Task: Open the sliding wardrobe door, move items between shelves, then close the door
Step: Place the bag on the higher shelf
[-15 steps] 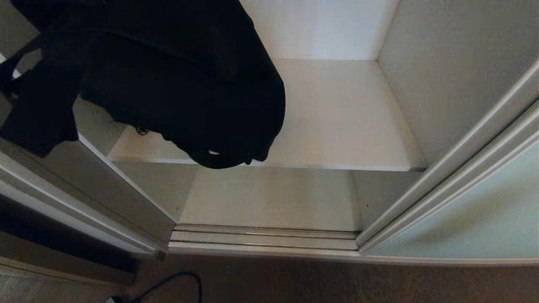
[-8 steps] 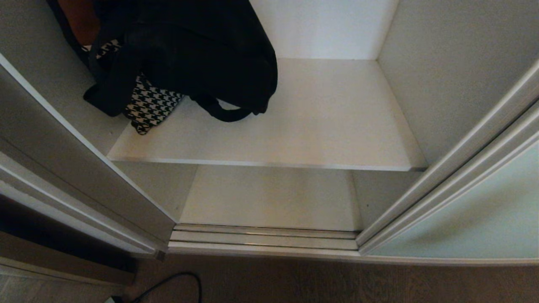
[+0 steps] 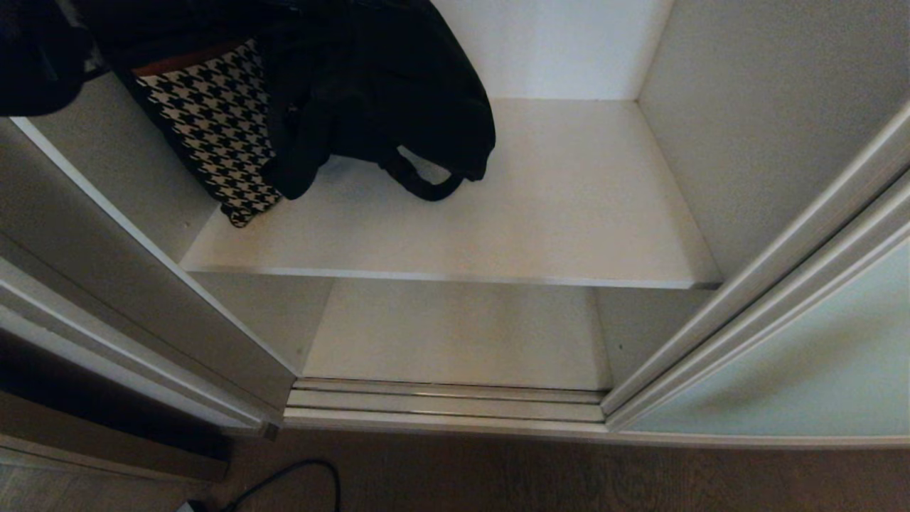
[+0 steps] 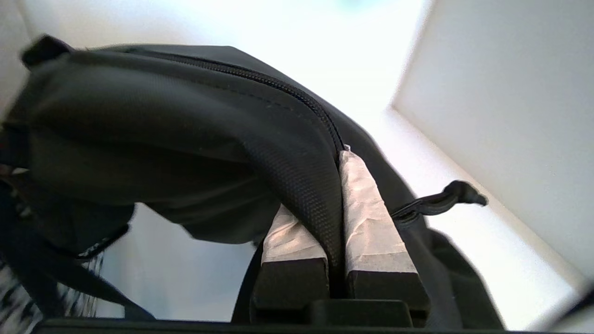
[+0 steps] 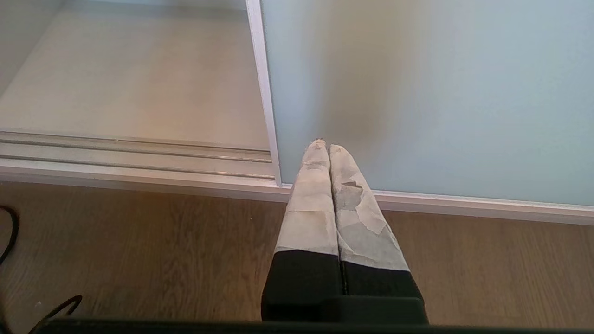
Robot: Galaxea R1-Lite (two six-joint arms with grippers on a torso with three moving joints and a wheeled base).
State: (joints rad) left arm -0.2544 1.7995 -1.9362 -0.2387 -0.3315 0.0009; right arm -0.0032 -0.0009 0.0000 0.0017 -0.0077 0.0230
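I'm looking into the open wardrobe, its sliding door (image 3: 817, 355) pushed aside on the right. On the upper shelf (image 3: 569, 206) my left gripper (image 4: 336, 208) is clamped on the black bag (image 3: 384, 92), beside the houndstooth cushion (image 3: 217, 128) leaning against the left wall. My right gripper (image 5: 328, 150) hangs closed, empty, near the door.
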